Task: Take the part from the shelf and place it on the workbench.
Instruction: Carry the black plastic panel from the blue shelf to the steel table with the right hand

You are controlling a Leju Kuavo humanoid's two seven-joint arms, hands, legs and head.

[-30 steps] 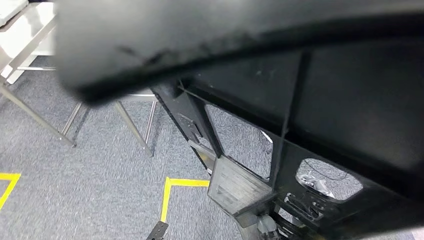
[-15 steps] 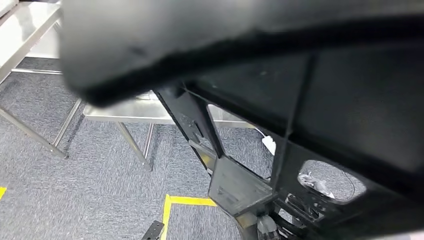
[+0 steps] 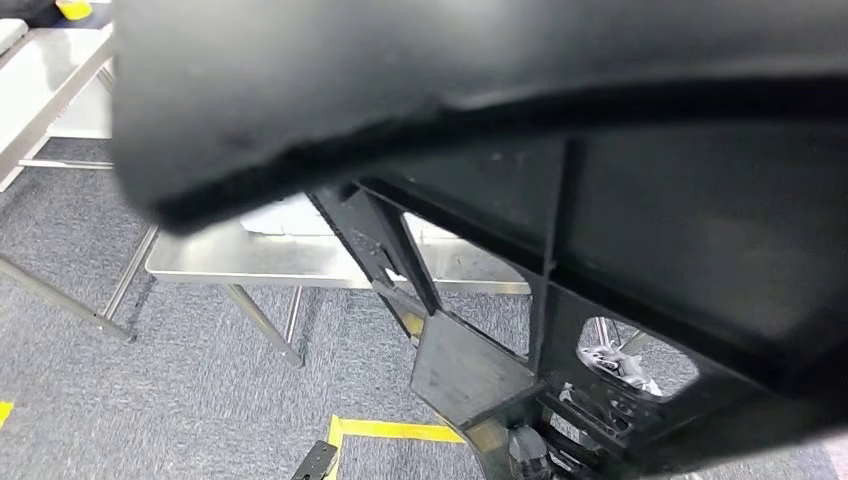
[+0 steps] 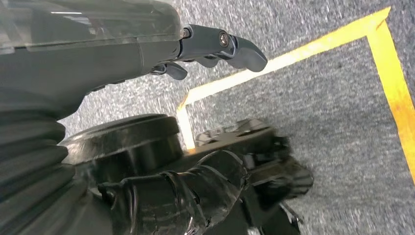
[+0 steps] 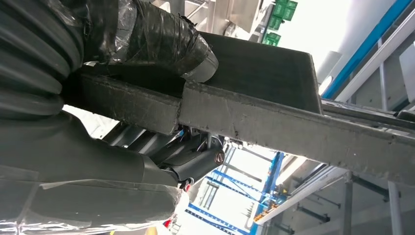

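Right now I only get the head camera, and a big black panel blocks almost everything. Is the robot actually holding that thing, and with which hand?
Observer: Yes. In the right wrist view the right hand grips the black panel by its edge, with the taped thumb on one face and the fingers on the other.
Operator: Is the other hand helping?
Observer: No. In the left wrist view the left hand holds nothing. Its fingers are apart, over grey carpet near a yellow floor line.
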